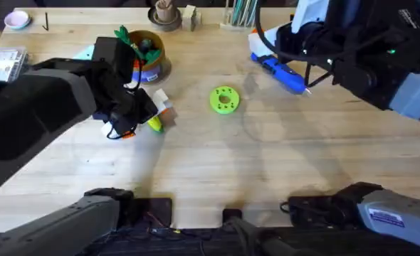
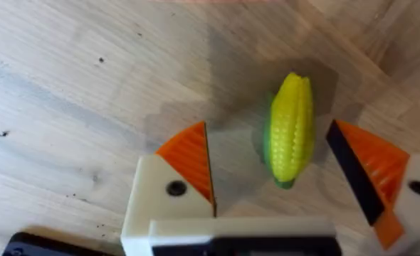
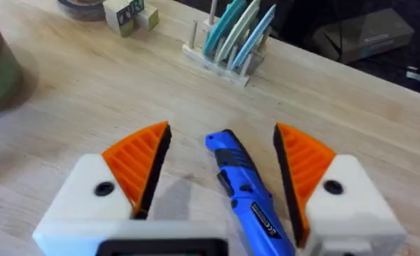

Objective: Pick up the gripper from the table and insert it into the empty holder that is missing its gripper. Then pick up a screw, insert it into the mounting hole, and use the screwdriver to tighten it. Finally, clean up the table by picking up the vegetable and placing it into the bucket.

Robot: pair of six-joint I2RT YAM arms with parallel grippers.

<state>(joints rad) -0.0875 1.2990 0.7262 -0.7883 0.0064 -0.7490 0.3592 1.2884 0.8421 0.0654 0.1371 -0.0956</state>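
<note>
A: Status? Landmark is the green disc [image 1: 224,99].

B: Late stage. In both wrist views each white finger base carries an orange tip with a screw in its hole, so insert and screw steps look done. My judgement, can't confirm tightness.

A: Left gripper [image 2: 285,174]?

B: Left of the disc, low over the table [image 1: 217,163]. Fingers spread wide, holding nothing. The vegetable [image 2: 290,129], yellow corn with a green end, lies on the wood between the orange pads, closer to one pad, touching neither as far as I can tell.

A: Bucket?

B: The bucket [image 1: 151,58] sits left of the disc and farther back, other toy vegetables already in it. Corn not in yet.

A: Right gripper [image 3: 223,160]?

B: Right of the disc, farther back. Fingers wide open, straddling the screwdriver [image 3: 244,188], which rests on the table; no grip.

A: Left to do?

B: Close on the corn, lift, drop in bucket.
</note>
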